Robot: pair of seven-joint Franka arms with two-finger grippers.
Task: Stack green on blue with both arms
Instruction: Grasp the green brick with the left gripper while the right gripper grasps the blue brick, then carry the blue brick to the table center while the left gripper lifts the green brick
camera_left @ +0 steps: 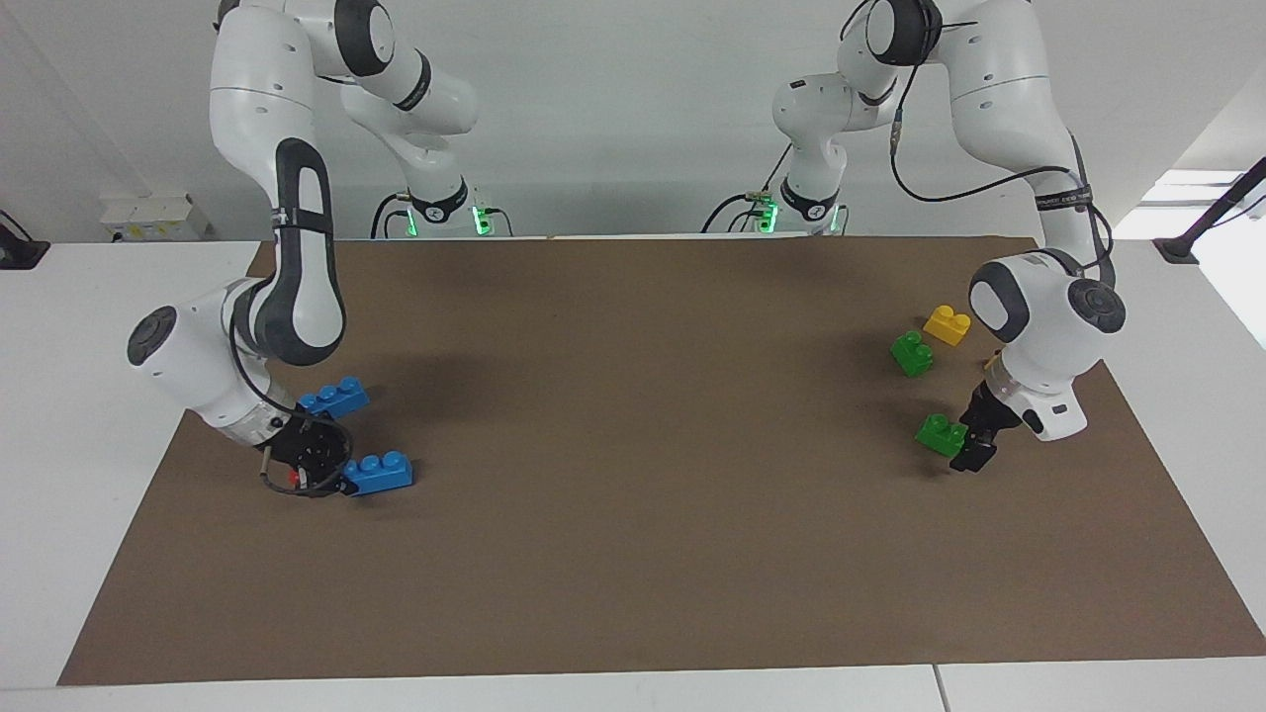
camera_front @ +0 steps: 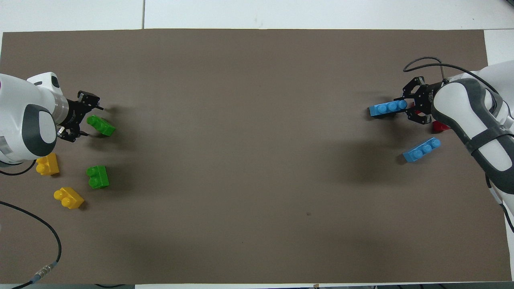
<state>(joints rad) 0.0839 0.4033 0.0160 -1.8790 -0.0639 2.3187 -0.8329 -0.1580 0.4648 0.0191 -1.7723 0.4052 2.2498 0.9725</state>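
Overhead view first: brown mat across the table, both arms low at its two ends. Right gripper down at one end of a blue brick, apparently clamped on it, though grip not certain; likely readying the base of the stack. Left gripper low at a green brick, fingers around one end; whether clenched, cannot tell. Second blue brick nearer the robots, second green brick likewise. Yellow bricks and red bricks close by; nothing between the two ends to block a meeting mid-mat.
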